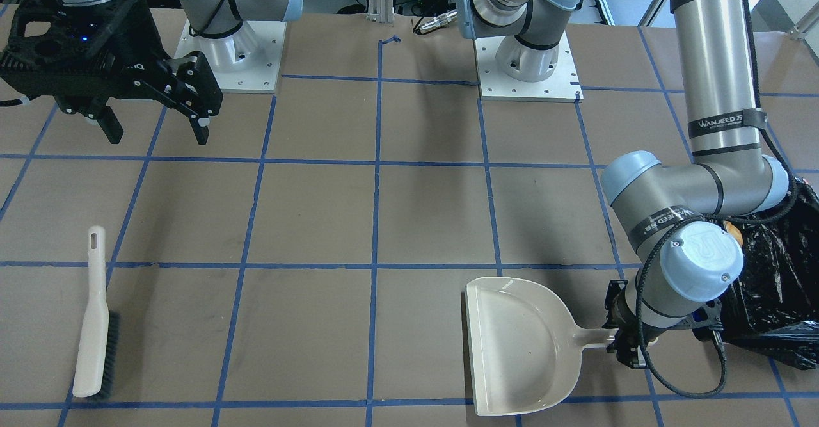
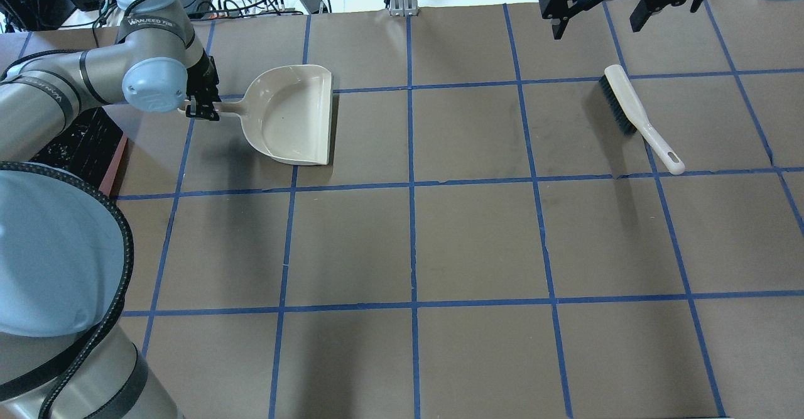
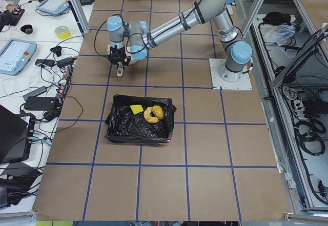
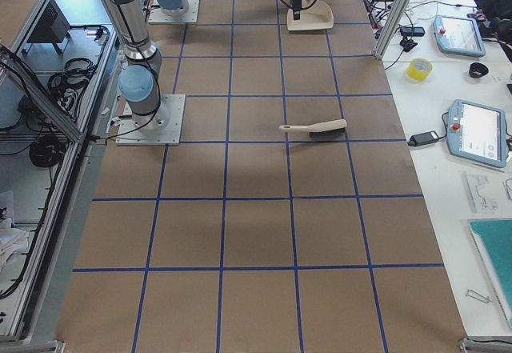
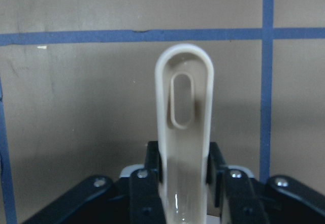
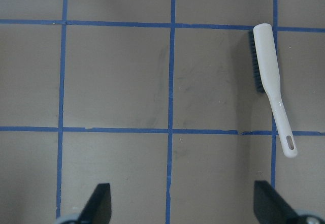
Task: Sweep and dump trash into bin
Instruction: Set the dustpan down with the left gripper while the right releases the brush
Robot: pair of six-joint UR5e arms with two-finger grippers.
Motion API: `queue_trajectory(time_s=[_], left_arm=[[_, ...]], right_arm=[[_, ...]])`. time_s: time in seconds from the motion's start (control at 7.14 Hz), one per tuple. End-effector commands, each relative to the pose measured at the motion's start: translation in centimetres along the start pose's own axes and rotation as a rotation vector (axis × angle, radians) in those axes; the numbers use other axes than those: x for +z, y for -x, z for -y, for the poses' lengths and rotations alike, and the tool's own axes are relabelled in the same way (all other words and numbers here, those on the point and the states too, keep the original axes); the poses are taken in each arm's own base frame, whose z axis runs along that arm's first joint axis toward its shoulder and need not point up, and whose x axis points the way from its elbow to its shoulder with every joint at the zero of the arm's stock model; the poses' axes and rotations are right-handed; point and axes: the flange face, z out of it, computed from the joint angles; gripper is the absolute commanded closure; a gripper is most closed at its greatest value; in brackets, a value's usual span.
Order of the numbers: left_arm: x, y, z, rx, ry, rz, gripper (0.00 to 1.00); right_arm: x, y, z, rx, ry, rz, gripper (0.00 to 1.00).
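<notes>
The bin (image 3: 138, 123), lined with a black bag, stands at the table's left end; it also shows in the front view (image 1: 780, 286). Inside it lie the golden-brown lump (image 3: 158, 113), a curved piece against it, and the yellow sponge block (image 3: 136, 109). My left gripper (image 1: 624, 340) is shut on the handle (image 5: 184, 127) of the empty beige dustpan (image 2: 292, 114), which is level beside the bin. My right gripper (image 2: 597, 26) is open and empty, raised well above the table, clear of the beige brush (image 2: 634, 114).
The brush (image 6: 269, 76) lies flat on the brown table with its bristles on one side. Blue tape lines grid the table (image 2: 471, 243). The two arm bases (image 1: 524, 62) stand at the robot's edge. Cables and devices lie beyond the far edge.
</notes>
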Motion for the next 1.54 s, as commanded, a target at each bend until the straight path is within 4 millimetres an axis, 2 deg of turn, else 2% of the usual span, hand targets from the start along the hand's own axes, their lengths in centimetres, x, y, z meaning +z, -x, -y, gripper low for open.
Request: queue_trajectory(time_s=[0.0, 0.56, 0.7, 0.98, 1.4], left_arm=[[0.7, 0.3, -0.2, 0.021, 0.004, 0.018, 1.0], [0.5, 0.2, 0.0, 0.018, -0.006, 0.007, 0.99], [0.2, 0.2, 0.1, 0.014, -0.01, 0.002, 0.84], [-0.4, 0.3, 0.1, 0.016, -0.009, -0.006, 0.69], [-0.6, 0.7, 0.0, 0.002, -0.008, 0.005, 0.66]], right_arm=[[0.2, -0.1, -0.2, 0.006, 0.008, 0.015, 0.0], [0.5, 0.1, -0.6, 0.03, 0.041, 0.03, 0.0], [0.5, 0.1, -0.6, 0.029, 0.041, 0.03, 0.0], [0.5, 0.1, -0.6, 0.029, 0.043, 0.03, 0.0], [0.5, 0.1, -0.6, 0.029, 0.039, 0.03, 0.0]])
